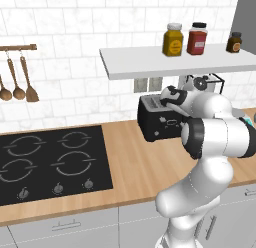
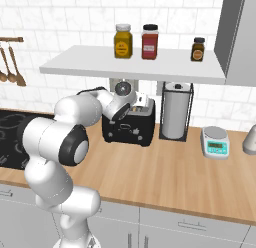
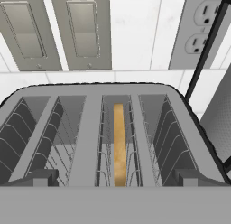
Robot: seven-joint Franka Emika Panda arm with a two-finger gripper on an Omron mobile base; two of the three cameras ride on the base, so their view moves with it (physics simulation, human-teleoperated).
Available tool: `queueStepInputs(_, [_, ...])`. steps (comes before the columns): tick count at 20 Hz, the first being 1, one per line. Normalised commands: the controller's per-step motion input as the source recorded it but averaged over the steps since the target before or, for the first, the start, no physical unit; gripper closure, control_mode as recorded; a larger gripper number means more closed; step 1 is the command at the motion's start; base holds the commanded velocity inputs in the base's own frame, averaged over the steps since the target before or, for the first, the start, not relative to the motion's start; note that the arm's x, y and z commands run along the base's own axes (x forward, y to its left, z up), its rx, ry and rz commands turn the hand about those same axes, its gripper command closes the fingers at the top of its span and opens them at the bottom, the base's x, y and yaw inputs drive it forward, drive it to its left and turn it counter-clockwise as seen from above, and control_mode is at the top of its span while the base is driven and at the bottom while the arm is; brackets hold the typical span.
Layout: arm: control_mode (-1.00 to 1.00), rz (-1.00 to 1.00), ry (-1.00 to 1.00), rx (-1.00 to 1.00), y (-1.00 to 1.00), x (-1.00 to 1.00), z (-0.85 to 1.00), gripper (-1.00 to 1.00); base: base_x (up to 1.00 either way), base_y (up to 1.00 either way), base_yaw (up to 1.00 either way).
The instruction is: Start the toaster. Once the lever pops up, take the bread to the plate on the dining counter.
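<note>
Hand view: bread (image 3: 118,146) between toaster (image 3: 90,128) wires.

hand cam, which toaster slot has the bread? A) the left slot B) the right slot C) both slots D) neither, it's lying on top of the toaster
B: in the hand view the bread stands on edge, its tan crust showing down inside the right slot of the toaster, while the left slot holds just its wire guides.

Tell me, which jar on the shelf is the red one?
The middle jar. It is red with a black lid, between the yellow jar and the small brown jar.
</note>
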Motion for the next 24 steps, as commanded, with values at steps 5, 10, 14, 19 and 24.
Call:
queueStepInputs(5, [-1.0, 0.0, 0.0, 0.0, 0.0, 0.0, 0.0, -1.0, 0.0, 0.0, 0.0])
queueStepInputs(10, [-1.0, 0.0, 0.0, 0.0, 0.0, 0.0, 0.0, -1.0, 0.0, 0.0, 0.0])
queueStepInputs(14, [-1.0, 0.0, 0.0, 0.0, 0.0, 0.0, 0.0, -1.0, 0.0, 0.0, 0.0])
queueStepInputs(19, [-1.0, 0.0, 0.0, 0.0, 0.0, 0.0, 0.0, -1.0, 0.0, 0.0, 0.0])
queueStepInputs(24, [-1.0, 0.0, 0.0, 0.0, 0.0, 0.0, 0.0, -1.0, 0.0, 0.0, 0.0])
